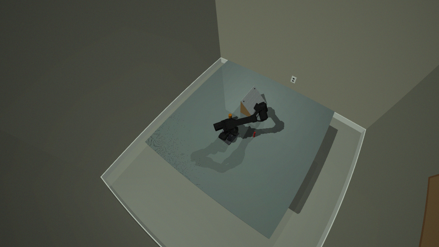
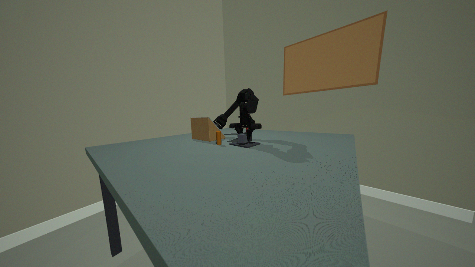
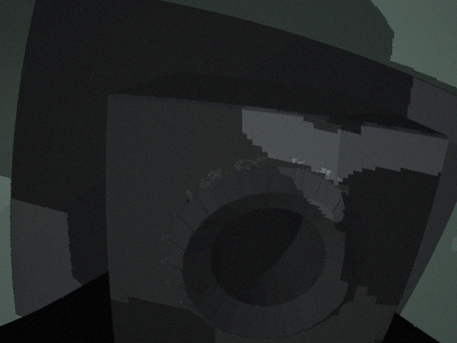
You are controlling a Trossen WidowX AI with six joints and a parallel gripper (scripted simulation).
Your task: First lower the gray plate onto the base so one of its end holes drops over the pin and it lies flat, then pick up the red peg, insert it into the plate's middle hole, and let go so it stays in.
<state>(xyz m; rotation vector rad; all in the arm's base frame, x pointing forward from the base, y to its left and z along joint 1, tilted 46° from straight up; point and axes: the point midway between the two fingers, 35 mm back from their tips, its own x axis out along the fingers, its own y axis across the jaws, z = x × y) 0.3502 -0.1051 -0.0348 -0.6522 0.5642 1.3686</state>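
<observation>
My gripper (image 1: 230,134) (image 2: 245,137) is shut on the gray plate (image 2: 242,138) (image 3: 148,191), above the dark base (image 1: 228,142) (image 2: 254,144) (image 3: 52,129). In the exterior view the plate's lower edge is at or very close to the base. A large round hole in the plate faces the wrist camera. The pin is hidden, and I cannot tell whether an end hole is over it. The red peg (image 1: 254,134) (image 2: 246,128) stands on the table apart from the base; in the exterior view it shows behind the gripper, partly hidden.
A wooden wedge block (image 1: 244,109) (image 2: 200,129) with a pale sloping panel stands beside the arm. An orange cylinder (image 1: 230,116) (image 2: 218,138) stands upright between the wedge and the base. The arm (image 1: 245,120) (image 2: 231,109) reaches across from the wedge.
</observation>
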